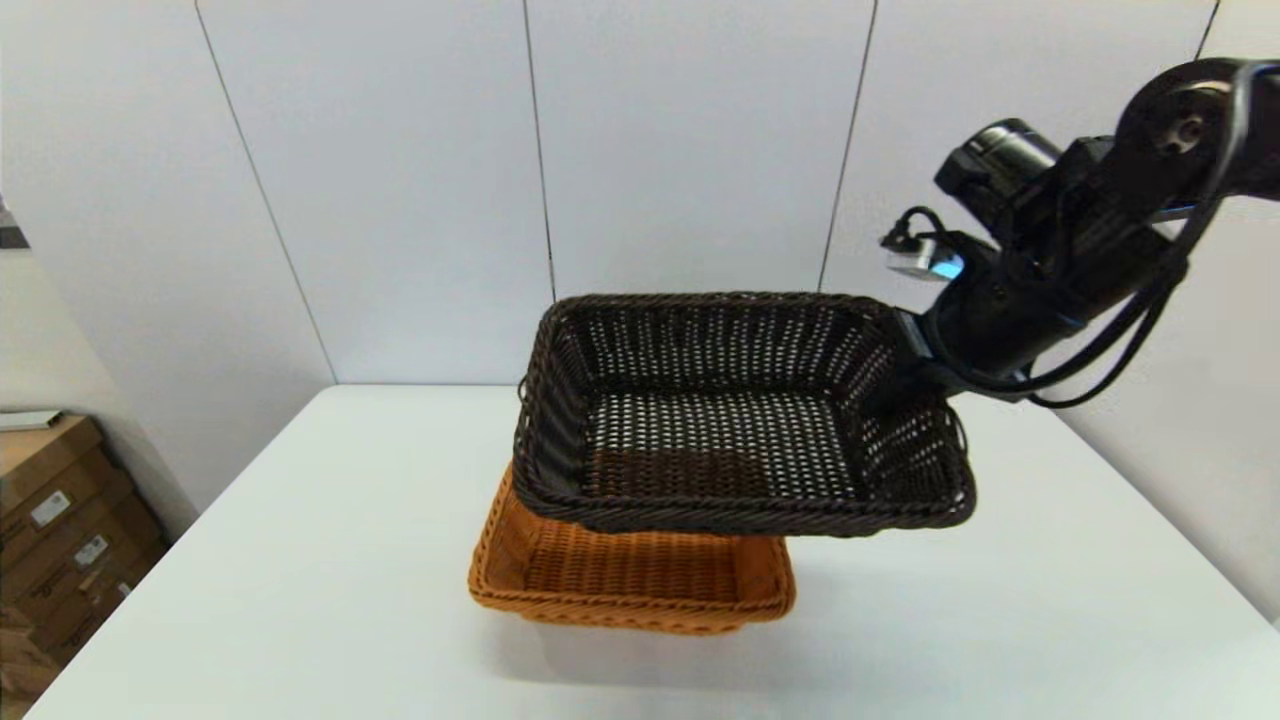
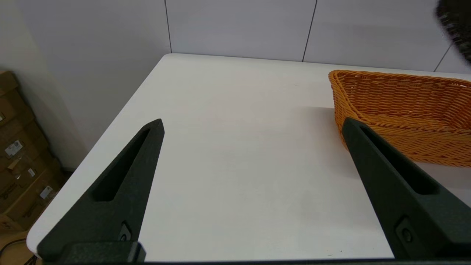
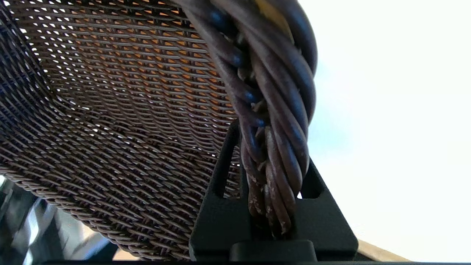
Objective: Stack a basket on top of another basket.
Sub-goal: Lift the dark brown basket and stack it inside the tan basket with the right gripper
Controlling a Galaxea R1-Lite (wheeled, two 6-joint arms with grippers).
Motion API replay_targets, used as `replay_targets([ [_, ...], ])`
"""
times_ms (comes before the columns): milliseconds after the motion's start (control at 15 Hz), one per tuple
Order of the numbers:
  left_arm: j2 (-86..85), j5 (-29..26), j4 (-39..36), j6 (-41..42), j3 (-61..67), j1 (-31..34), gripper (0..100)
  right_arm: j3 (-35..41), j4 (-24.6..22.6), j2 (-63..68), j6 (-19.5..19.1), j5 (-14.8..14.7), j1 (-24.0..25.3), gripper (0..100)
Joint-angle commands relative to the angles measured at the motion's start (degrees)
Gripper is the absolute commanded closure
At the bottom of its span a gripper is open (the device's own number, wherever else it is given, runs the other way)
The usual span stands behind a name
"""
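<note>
From the head cam, the right gripper [image 1: 905,372] has the dark brown basket [image 1: 735,415] pinched by its right-hand rim and is holding it up off the white table [image 1: 300,560], tilted a bit and overlapping the orange-tan basket [image 1: 630,580] that sits on the table underneath it. The left wrist cam shows the left gripper [image 2: 254,125] held level well above the table's front edge with its fingers spread wide and nothing between them, orange-tan basket just off to the side. On the right wrist cam both black fingers [image 3: 220,173] are clamped on the braided rim, with orange showing through the dark weave.
</note>
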Motion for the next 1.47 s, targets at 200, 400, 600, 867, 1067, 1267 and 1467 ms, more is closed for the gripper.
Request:
replay_targets([
  [200,-0.01,0.05,-0.02,0.03,0.0,0.0,0,-0.08,-3.02,5.89,8.16,-5.23,8.14,100],
  [400,-0.01,0.05,-0.02,-0.06,0.0,-0.09,0,-0.08,-5.56,6.95,11.5,-4.96,10.17,100],
  [600,-0.01,0.05,-0.02,-0.06,0.0,0.0,0,-0.08,-5.56,8.97,13.61,-4.61,11.92,100],
  [867,-0.01,0.05,-0.02,0.03,0.0,0.0,0,-0.08,-5.65,10.11,13.96,-1.62,12.72,100],
  [1067,-0.01,0.05,-0.02,-0.06,0.0,0.0,0,-0.08,-7.23,10.9,13.96,-1.36,12.72,100],
  [1267,-0.01,0.05,-0.02,-0.06,0.0,0.0,0,-0.08,-9.96,11.17,13.88,-1.36,12.63,100],
  [1467,-0.01,0.05,-0.02,-0.06,0.0,0.0,0,-0.08,-11.01,12.05,13.35,-1.27,12.54,100],
])
